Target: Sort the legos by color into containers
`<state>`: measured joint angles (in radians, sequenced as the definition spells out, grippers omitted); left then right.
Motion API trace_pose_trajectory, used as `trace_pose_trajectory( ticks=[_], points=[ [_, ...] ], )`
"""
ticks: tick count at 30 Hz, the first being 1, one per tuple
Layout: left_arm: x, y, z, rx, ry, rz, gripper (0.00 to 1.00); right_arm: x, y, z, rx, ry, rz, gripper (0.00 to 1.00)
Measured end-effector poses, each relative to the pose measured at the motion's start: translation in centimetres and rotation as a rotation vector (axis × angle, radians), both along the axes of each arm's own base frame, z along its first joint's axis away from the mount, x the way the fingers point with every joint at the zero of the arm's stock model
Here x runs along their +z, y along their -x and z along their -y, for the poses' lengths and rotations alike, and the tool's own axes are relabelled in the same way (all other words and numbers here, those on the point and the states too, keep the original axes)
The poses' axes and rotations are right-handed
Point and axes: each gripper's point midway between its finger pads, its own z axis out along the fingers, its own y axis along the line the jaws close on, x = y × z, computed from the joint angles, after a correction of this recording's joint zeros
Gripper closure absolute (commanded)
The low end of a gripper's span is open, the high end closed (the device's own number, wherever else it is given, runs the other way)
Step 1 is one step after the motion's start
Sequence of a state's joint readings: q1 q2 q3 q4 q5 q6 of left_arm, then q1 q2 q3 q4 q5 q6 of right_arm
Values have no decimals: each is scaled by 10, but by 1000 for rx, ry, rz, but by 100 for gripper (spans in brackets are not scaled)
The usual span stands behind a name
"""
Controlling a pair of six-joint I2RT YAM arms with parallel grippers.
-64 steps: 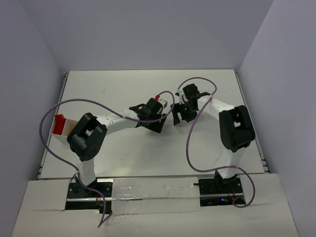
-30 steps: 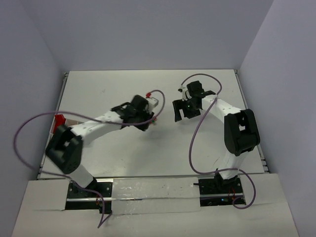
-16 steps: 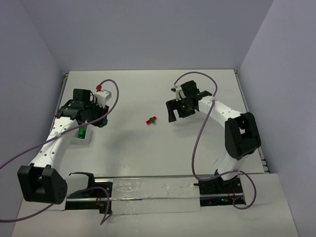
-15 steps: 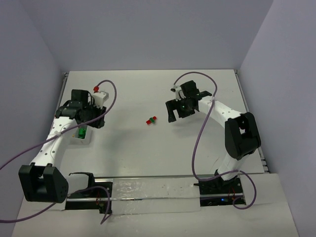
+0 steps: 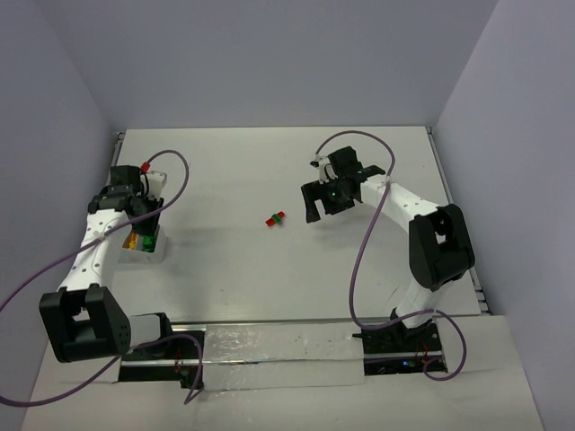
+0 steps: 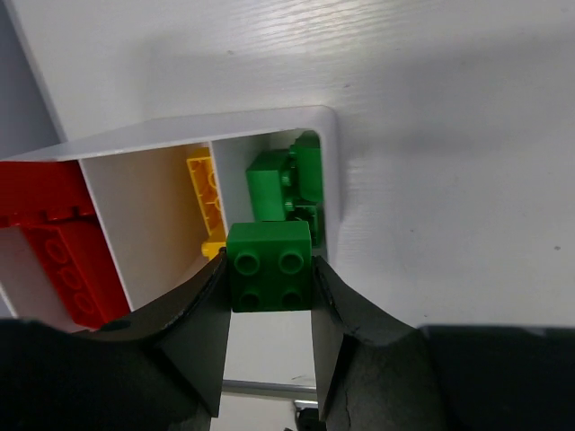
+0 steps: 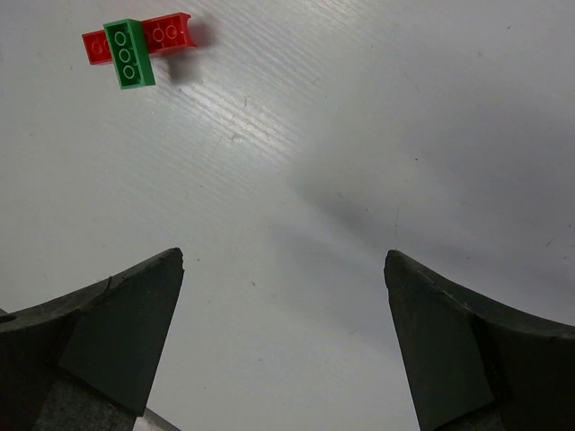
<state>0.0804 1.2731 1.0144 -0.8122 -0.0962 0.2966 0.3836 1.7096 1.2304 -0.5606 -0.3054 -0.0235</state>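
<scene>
My left gripper (image 6: 269,301) is clenched on a green 4-stud lego brick (image 6: 269,266), with 1 finger pressed to each side and the studs facing the wrist camera. The brick hangs over the white 3-compartment container (image 6: 331,144), at the near end of the compartment holding the other green bricks (image 6: 280,180). The middle compartment has a yellow brick (image 6: 207,202), and the outer one has red bricks (image 6: 65,260). I cannot tell how high the held brick sits above the rim.

The top view shows the left arm reaching to the table's left edge, over the container, but the held brick is hidden there.

My right gripper (image 7: 283,260) is released, jaws wide, over the bare table (image 7: 377,135). A red-and-green lego pair (image 7: 137,43), the green brick crosswise on the red one, lies ahead of the fingers and off to 1 side, untouched. The top view places this pair mid-table, near the right gripper and well apart from the container.
</scene>
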Motion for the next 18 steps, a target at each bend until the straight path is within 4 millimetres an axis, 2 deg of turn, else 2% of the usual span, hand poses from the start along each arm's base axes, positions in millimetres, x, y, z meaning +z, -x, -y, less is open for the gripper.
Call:
trace_pose_trajectory(
  ticks=[6, 16, 18],
  points=[
    [-8, -4, -15, 36, -54, -20, 72, 0, 0, 0, 0, 0, 0, 0],
    [-13, -9, -16, 17, -65, -29, 71, 1, -1, 0, 0, -1, 4, 0],
    [-13, -9, -16, 14, -64, -29, 68, 2, -2, -1, 0, -2, 6, 0]
  ],
)
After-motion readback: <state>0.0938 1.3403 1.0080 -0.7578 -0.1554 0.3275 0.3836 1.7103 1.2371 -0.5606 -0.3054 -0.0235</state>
